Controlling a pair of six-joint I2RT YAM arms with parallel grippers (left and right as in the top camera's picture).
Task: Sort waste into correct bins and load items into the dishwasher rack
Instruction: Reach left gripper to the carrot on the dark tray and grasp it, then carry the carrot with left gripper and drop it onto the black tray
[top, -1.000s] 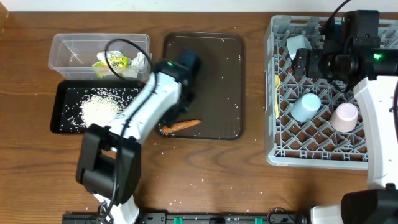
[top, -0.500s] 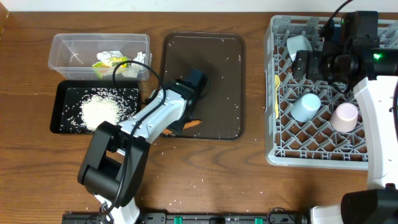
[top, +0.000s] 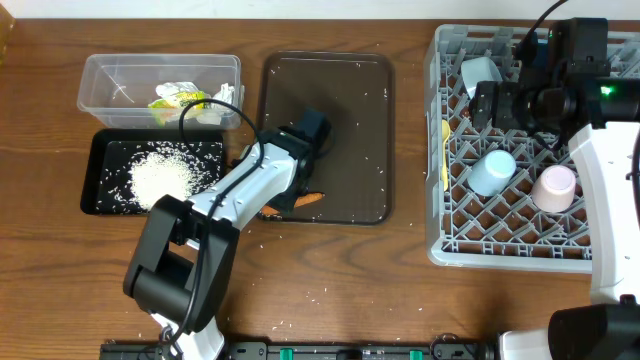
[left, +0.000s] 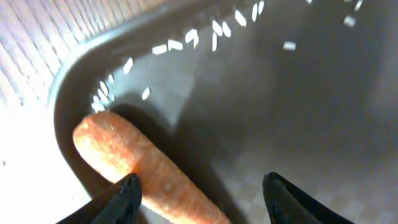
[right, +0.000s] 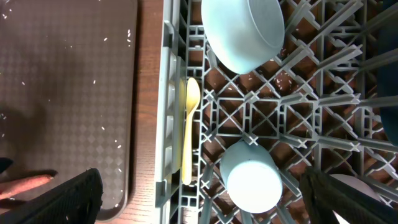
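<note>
Left wrist view: your left gripper sits low over the dark brown serving tray, jaws partly apart. The small orange carrot lies between them in the tray's rounded corner at lower left of frame, against one finger and clear of the other, with loose rice grains above it. Your right gripper hangs spread wide over the dishwasher rack — yellow spoon, light blue bowl and small light blue cup lie in it.

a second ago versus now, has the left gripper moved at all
Yes. The left gripper was already over the brown tray and has come down, low over the carrot.
</note>
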